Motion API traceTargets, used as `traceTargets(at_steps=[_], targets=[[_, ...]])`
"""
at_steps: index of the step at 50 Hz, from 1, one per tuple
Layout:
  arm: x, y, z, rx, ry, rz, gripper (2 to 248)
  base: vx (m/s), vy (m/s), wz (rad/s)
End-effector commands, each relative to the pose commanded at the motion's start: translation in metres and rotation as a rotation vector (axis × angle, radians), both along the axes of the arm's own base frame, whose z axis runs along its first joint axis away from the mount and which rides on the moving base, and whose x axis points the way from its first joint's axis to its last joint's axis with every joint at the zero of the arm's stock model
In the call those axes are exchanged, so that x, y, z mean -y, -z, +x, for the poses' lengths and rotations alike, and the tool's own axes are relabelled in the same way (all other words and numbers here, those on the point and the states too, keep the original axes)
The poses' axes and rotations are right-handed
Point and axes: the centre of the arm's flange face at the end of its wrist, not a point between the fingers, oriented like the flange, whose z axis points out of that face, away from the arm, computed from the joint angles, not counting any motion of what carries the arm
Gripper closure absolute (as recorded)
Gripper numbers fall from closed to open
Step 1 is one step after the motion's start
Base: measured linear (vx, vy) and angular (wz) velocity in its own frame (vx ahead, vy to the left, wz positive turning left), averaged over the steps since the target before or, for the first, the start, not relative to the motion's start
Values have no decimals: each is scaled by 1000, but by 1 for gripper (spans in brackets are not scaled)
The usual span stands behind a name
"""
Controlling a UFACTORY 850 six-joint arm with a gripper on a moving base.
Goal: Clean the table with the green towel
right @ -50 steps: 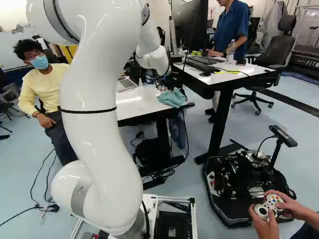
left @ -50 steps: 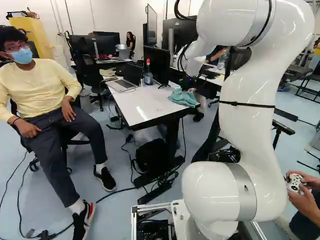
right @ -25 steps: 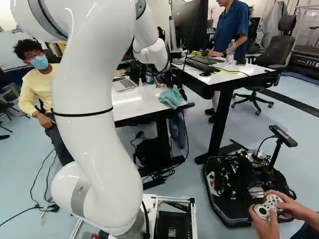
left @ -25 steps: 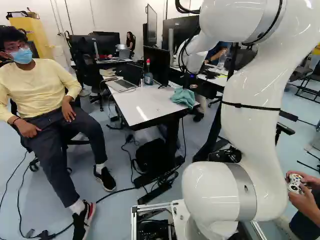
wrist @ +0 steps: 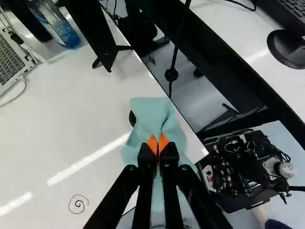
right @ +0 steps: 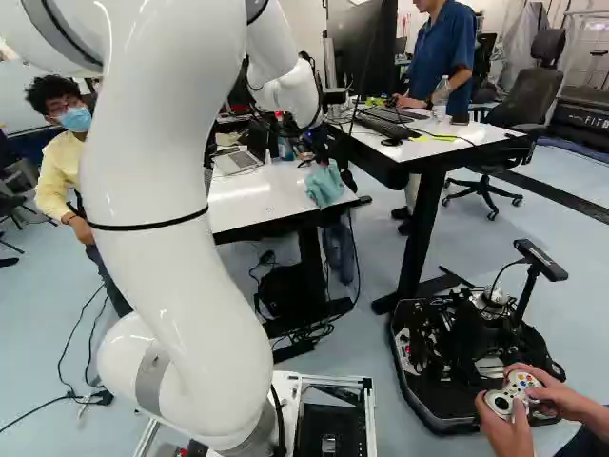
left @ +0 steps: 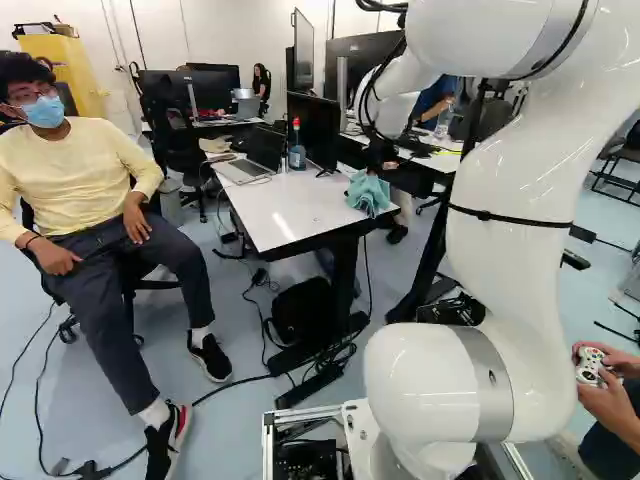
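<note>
Here's the end effector point(wrist: 157, 144) clenched on the green towel point(left: 368, 193), just right of centre in the left base view, at a corner of the worktop point(left: 285, 215) – bunched up, presumably so loose folds can wipe that spiral scribble point(wrist: 78, 204).

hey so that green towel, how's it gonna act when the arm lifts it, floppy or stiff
The green towel will probably be floppy: it bunches in soft folds. It is likely light, being just cloth. With the pincer pinching one small spot, its loose edges would probably droop.
</note>
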Motion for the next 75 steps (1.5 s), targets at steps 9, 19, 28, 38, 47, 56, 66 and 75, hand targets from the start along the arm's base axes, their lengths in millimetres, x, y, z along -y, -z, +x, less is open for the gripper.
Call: traceTargets(at_steps=[9,19,28,38,47,56,66,75], targets=[[-3,-10,-2,-9,-5,2,224,0,0,0],[-9,-21,-3,-20,-14,4,224,0,0,0],[-14,-31,-4,-30,-23,5,224,0,0,0],[-22,-42,-5,-37,-37,7,224,0,0,0],[-31,-52,-5,-38,-51,6,224,0,0,0],[-40,-63,-6,-31,-67,5,224,0,0,0],[-51,-76,-6,-9,-85,2,224,0,0,0],[-60,-87,-7,12,-101,-1,224,0,0,0]])
